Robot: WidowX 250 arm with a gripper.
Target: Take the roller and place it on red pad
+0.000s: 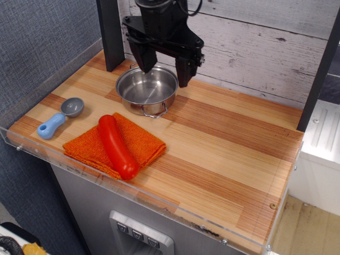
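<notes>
The roller (116,146), a long glossy red cylinder, lies diagonally on the red pad (139,142), an orange-red knitted cloth at the front left of the wooden counter. My gripper (164,71) hangs at the back, above the steel pot, well apart from the roller. Its two black fingers (183,71) are spread wide and hold nothing.
A round steel pot (147,90) stands behind the pad. A blue-handled grey scoop (59,119) lies at the left. A clear acrylic rim (106,183) edges the counter's front and left. A dark post (110,34) stands at the back left; a plank wall is behind.
</notes>
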